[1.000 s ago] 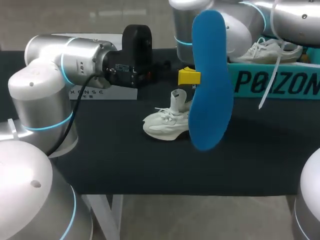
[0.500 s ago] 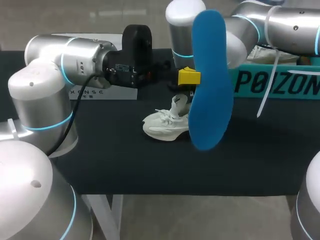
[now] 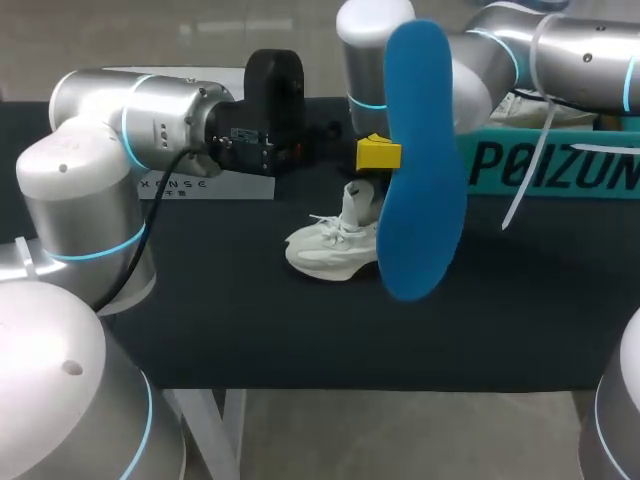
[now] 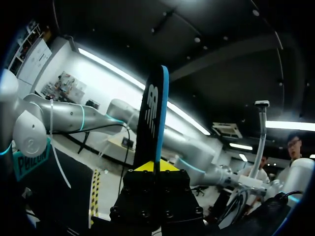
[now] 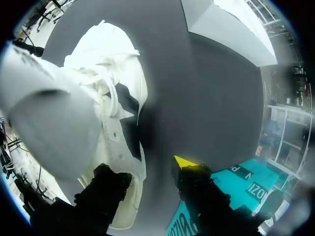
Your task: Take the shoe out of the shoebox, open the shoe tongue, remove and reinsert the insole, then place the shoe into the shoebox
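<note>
I judge the insole is out and due for reinsertion. My left end effector (image 3: 378, 154) is clenched on the blue insole (image 3: 420, 170), which stands upright from its fingers. My right end effector (image 5: 150, 171) is released, one finger against the shoe (image 5: 118, 98) on the bench (image 3: 250, 320). Next, I'd tip the insole toe-first into the collar.
</note>
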You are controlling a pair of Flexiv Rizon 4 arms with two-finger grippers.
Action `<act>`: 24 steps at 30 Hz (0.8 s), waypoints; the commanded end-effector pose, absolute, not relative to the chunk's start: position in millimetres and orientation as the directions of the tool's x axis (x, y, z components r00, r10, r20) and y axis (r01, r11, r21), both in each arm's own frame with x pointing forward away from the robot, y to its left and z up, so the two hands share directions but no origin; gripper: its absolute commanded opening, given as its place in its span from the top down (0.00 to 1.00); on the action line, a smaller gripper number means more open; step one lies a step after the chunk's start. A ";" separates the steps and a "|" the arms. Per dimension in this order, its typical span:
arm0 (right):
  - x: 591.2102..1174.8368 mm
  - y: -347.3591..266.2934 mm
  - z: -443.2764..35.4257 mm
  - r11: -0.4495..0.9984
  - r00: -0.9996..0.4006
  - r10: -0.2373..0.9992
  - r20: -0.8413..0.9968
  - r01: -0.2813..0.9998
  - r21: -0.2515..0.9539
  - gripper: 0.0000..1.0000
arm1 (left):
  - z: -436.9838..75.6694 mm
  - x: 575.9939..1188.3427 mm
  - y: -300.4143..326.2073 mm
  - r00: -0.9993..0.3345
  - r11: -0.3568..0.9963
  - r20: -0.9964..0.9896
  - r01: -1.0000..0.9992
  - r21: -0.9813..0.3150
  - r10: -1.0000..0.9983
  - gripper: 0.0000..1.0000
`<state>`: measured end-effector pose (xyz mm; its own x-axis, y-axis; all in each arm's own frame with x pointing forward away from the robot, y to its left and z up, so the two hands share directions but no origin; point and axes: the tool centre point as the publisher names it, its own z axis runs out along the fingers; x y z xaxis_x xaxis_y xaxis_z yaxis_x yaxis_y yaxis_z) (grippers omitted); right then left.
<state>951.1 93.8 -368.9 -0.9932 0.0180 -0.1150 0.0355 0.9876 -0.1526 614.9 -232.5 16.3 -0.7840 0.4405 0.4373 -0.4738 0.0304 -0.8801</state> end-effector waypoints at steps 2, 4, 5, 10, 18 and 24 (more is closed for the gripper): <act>952.6 96.9 -371.3 0.989 -0.994 0.008 -0.107 0.023 -0.144 0.69 | 16.1 614.3 -233.0 -0.784 0.029 0.437 -0.474 -0.880 0.440 1.00; 949.8 99.7 -374.4 0.990 -0.995 0.006 -0.098 0.019 -0.138 0.64 | 16.1 614.3 -233.0 -0.784 0.029 0.437 -0.474 -0.880 0.440 1.00; 948.5 100.5 -375.2 0.992 -0.996 0.004 -0.092 0.016 -0.128 0.62 | 16.1 614.3 -233.0 -0.784 0.029 0.437 -0.474 -0.880 0.440 1.00; 938.2 103.1 -380.4 0.993 -0.997 0.006 -0.073 0.015 -0.118 0.63 | 16.1 614.3 -233.0 -0.784 0.029 0.437 -0.474 -0.880 0.440 1.00; 935.9 96.3 -385.0 0.994 -0.999 0.035 -0.030 0.038 -0.104 1.00 | 16.1 614.3 -233.0 -0.784 0.029 0.437 -0.474 -0.880 0.440 1.00; 935.9 96.3 -385.0 0.994 -0.999 0.035 -0.030 0.038 -0.104 1.00 | 16.1 614.3 -233.0 -0.784 0.029 0.437 -0.474 -0.880 0.440 1.00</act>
<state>935.8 97.8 -384.0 -0.9989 0.0352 -0.0294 0.0380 0.9941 -0.1018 614.9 -232.5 16.2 -0.7840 0.4405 0.4374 -0.4739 0.0305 -0.8801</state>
